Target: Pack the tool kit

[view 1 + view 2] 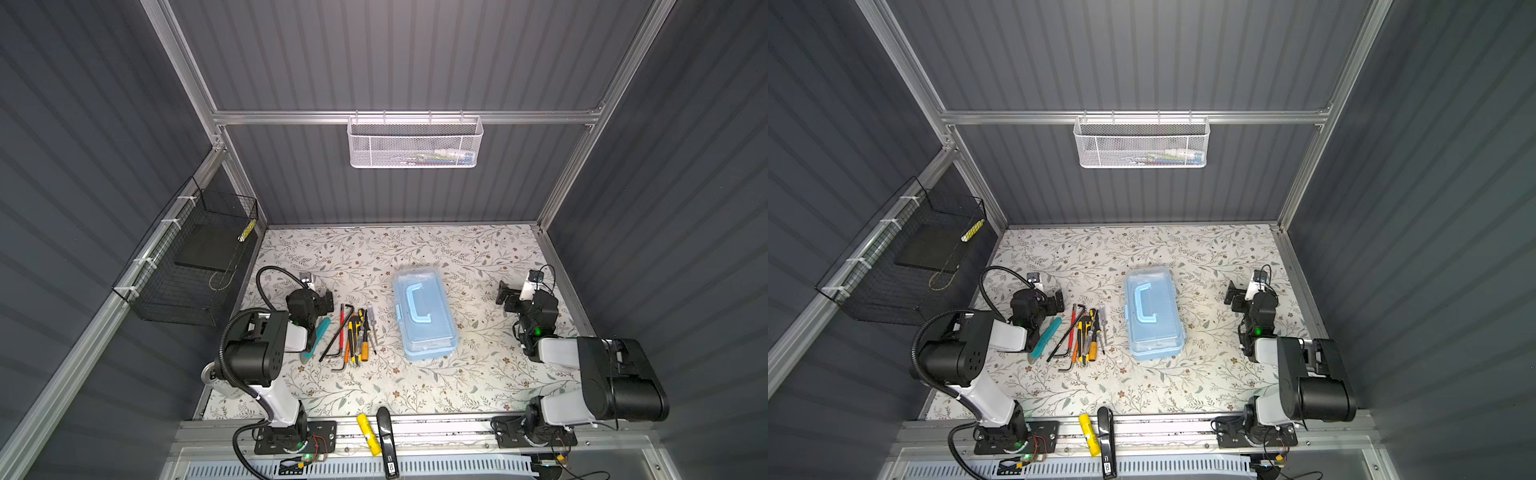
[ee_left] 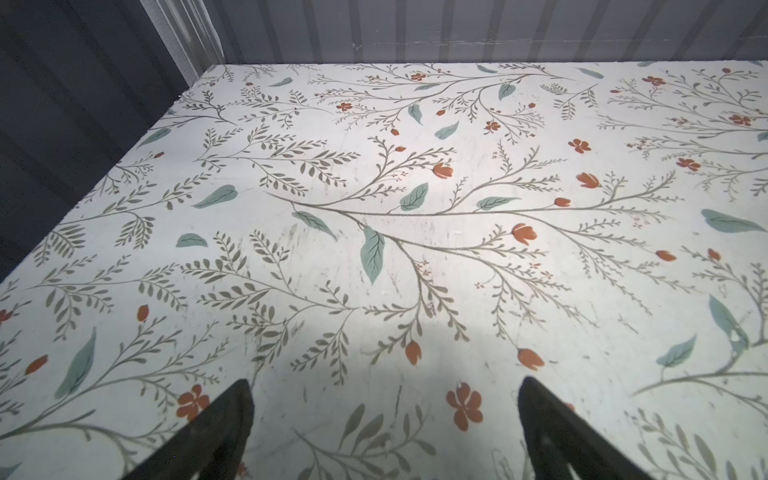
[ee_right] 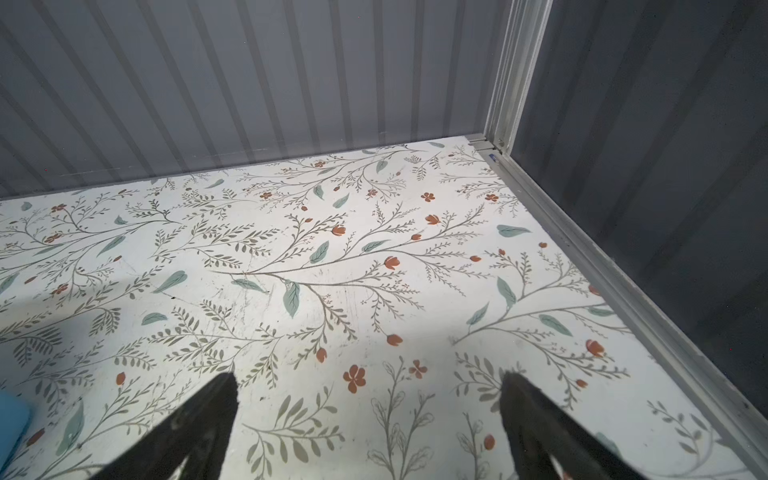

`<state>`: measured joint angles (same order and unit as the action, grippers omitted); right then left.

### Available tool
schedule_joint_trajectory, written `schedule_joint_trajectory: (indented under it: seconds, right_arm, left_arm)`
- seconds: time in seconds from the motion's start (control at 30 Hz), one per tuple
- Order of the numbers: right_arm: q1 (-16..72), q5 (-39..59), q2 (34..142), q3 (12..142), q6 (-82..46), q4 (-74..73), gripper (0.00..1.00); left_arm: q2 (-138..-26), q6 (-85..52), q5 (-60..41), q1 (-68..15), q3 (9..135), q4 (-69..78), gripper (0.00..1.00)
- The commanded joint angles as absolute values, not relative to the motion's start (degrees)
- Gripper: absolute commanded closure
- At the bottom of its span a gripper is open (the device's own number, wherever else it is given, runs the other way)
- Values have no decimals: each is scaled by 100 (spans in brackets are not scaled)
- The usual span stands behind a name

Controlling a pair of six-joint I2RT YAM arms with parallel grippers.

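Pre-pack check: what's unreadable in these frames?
- White mesh basket contents: both top views, blurred behind the mesh.
- Case interior and latches: top views, hazy lid, too small. The right wrist view catches only a blue corner, cut by the frame edge.
- Screwdrivers: overlapping in the pile, count unclear.
- Yellowish item in the black wire basket: too small to identify.

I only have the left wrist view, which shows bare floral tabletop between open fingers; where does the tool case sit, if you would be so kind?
Observer: The light-blue case sits mid-tabletop, lid closed, right of the left gripper.
Operator: Thank you; where are the loose tools?
Observer: The hex keys and screwdrivers lie side by side between that gripper and the case.
Operator: And the other arm?
Observer: The right gripper is open and empty, right of the case.
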<state>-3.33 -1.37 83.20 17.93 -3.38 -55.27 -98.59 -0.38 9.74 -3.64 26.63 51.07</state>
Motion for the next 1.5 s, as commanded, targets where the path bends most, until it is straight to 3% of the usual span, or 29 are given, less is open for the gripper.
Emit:
schedule_joint_trajectory:
  seconds: [0.0,1.17,1.47]
  right_arm:
    - [-325,-73,8350,1858,-296,-5603,1]
    - [-321,-113,8330,1842,-290,-5637,1]
    - [250,-556,7459,3895,-336,-1463,4]
  left_arm:
    - [-9835,61,899,-334,2742,5159,1]
    - [-9826,62,909,-334,2729,5192,1]
    - [-8674,-390,870,-334,3712,2580,1]
